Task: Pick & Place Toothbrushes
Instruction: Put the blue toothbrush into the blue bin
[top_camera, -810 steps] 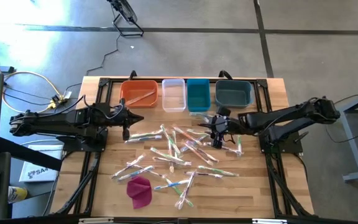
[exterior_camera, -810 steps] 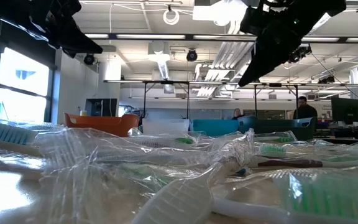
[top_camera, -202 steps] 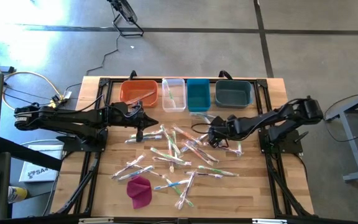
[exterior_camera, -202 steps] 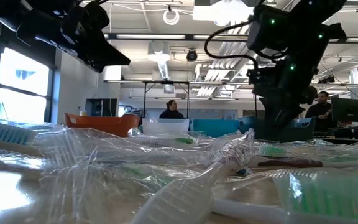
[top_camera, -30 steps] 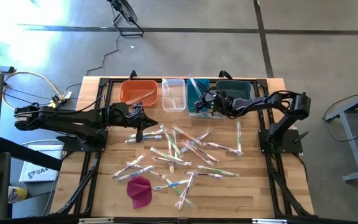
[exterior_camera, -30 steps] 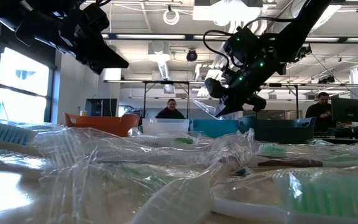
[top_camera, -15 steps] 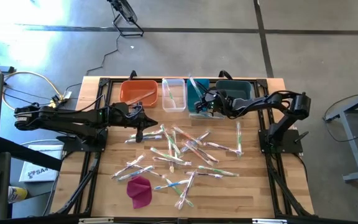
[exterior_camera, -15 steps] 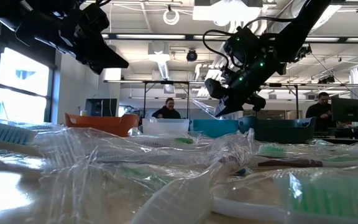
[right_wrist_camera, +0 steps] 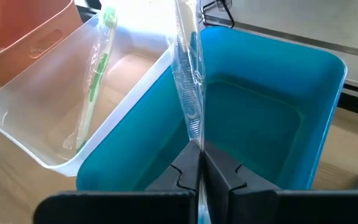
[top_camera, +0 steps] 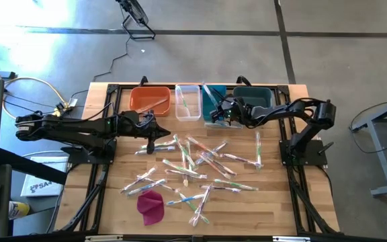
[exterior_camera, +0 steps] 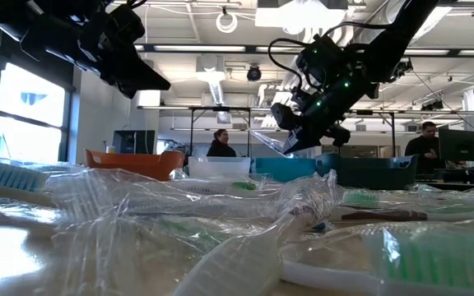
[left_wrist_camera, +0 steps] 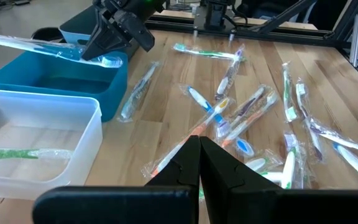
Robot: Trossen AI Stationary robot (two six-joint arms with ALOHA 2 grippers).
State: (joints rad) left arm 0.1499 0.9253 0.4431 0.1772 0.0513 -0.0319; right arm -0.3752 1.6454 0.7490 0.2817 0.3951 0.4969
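Observation:
My right gripper [top_camera: 226, 115] hangs over the blue bin [top_camera: 214, 104], shut on a toothbrush in a clear wrapper [top_camera: 209, 96]; the left wrist view shows this toothbrush [left_wrist_camera: 36, 45] reaching out over the bin. My left gripper [top_camera: 154, 132] is shut and holds nothing, hovering above the table's left half near the pile. Several wrapped toothbrushes [top_camera: 193, 161] lie flat and scattered on the wooden table. One green toothbrush [right_wrist_camera: 95, 81] lies in the clear bin [top_camera: 188, 102]. My right gripper pinches the wrapped toothbrush between its two fingers near the bristle end [left_wrist_camera: 106, 60]. The fingers come slanting down from the table's right side. The handle end [right_wrist_camera: 187, 74] runs on away from the fingertips. The toothbrush is lifted clear above the blue bin, roughly level.
An orange bin [top_camera: 150, 101] and a dark grey-blue bin [top_camera: 252, 101] flank the clear and blue ones along the far edge. A magenta cloth lump [top_camera: 151, 205] lies near the front left. People stand in the room beyond the table.

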